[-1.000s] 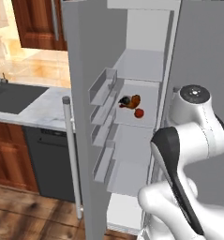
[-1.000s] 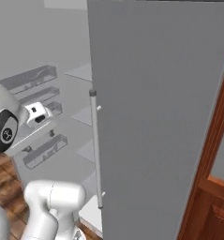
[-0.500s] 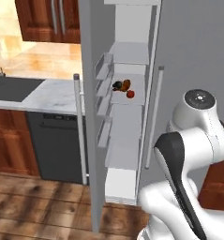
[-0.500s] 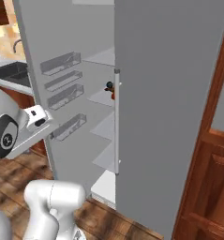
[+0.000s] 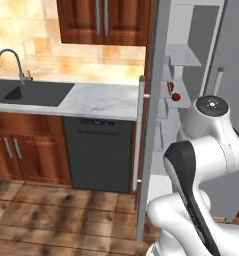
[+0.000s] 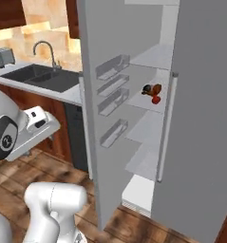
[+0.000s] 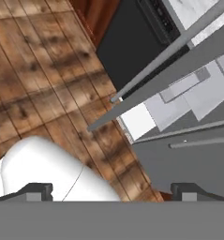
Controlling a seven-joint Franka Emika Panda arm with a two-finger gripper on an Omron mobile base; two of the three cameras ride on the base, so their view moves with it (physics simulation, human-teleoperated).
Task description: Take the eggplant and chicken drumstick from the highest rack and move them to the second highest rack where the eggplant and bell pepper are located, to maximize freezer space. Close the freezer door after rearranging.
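The freezer [image 6: 148, 118] stands with its left door [image 6: 110, 71] swung open. On one inner shelf [image 6: 155, 102] lies a small cluster: a dark piece beside a brown one [image 6: 152, 89] and a red one [image 6: 156, 99], too small to name apart. The same cluster [image 5: 174, 94] peeks past the door's edge [image 5: 152, 125] in the left base view. My gripper [image 7: 113, 190] points down at the wood floor, well away from the shelves. It is open, its fingertips [image 7: 38, 189] set wide apart with nothing between them.
Several bins [image 6: 112, 85] line the inside of the open door. The closed right door [image 6: 200, 118] has a long handle [image 6: 165, 128]. Left of the freezer are a dishwasher [image 5: 101, 155], a marble counter [image 5: 98, 100] and a sink [image 5: 26, 92] with a tap.
The whole picture has shifted, so the base has moved and turned. The counter and sink have come into view and the door now shows edge-on in the left base view. The food has stayed put.
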